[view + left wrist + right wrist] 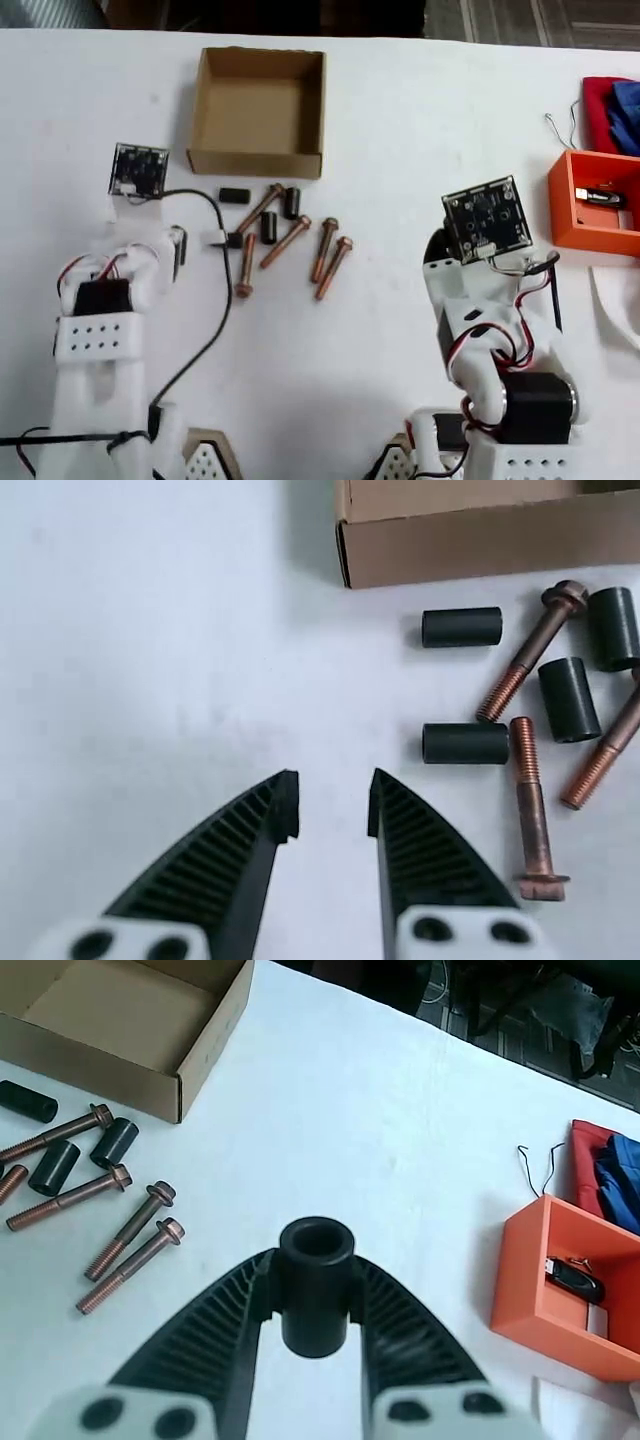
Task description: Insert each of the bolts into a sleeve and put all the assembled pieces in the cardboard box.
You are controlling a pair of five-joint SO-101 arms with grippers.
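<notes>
Hold sleeve [316,1295] clamped upright in right gripper [315,1265], bore up; with empty, part-open left gripper [333,805], take 1 bolt [246,260] at its 3 o'clock near the head.

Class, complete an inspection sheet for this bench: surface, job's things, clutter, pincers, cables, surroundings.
Surface: white table.
Job's things: five bolts and four sleeves loose beside the empty cardboard box; none assembled.
Clutter: orange bin holding a small black stick; red and blue cloth.
Pincers: left pincer open, empty; right pincer shut on a fifth sleeve.
Cables: black cable crosses the table beside the bolts.
Surroundings: dark area beyond the table's far edge.
</notes>
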